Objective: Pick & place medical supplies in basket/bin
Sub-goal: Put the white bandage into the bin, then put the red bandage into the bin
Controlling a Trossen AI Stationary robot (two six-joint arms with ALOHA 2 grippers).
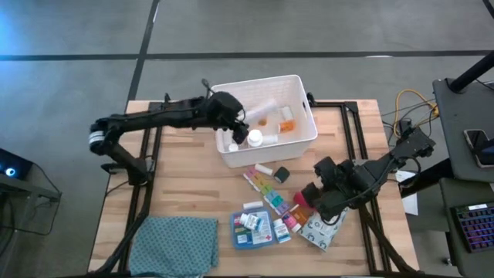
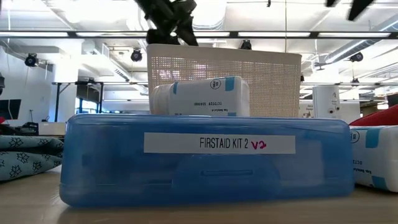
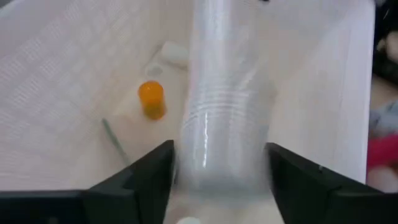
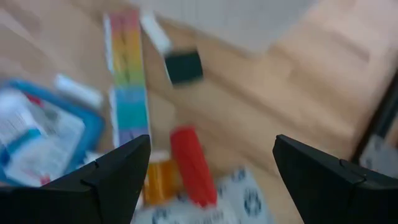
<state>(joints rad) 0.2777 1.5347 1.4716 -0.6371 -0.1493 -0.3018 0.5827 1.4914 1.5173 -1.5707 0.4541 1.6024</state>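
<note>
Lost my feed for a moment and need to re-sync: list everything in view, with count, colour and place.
bin: one, white, table's far middle.
cup stack: one, clear, being released above the bin floor from the left gripper's fingers.
orange vials: two, in the bin.
white bottle: one, at the bin's near wall.
pill organiser: one, multicoloured strip, near the bin.
dark cube: one, beside the organiser.
first-aid box: one, blue, table's near middle, one white bottle on top, another beside it.
red tube: one, below the right gripper.
wipes pack: one, white with grey-blue print, right of the box.
cloth: one, teal, near-left corner.
left gripper: over the bin, open.
right gripper: above the near-right items, open.
</note>
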